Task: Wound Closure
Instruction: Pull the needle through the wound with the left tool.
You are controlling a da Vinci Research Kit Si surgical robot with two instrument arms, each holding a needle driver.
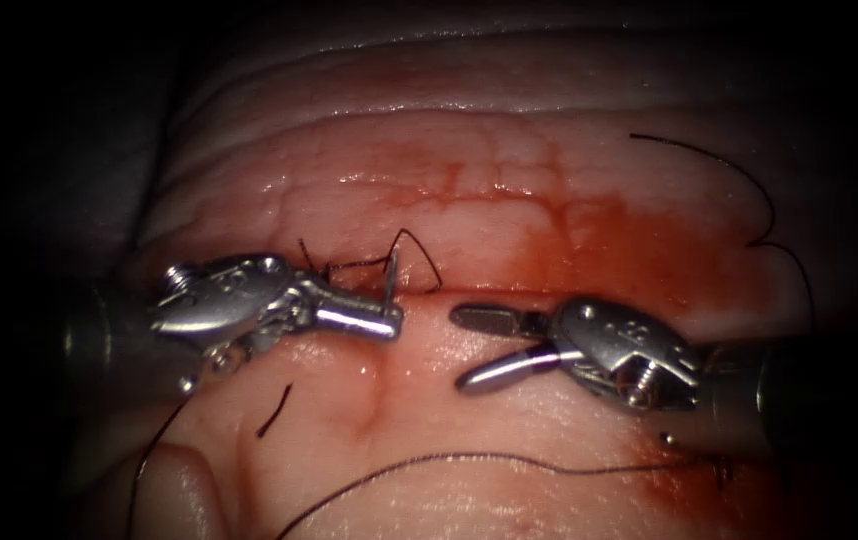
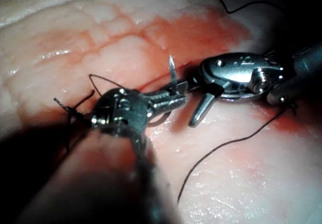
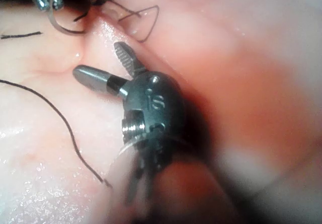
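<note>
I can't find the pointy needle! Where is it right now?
The needle is held in the left tool, its tip pointing up, at the cut, left of the open, empty right tool.

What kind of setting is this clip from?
Most likely a bench for suturing practice. The left tool is shut on a curved needle near its tip, above the cut in the tissue. The right tool is open, holding nothing, with thread nearby.
</note>
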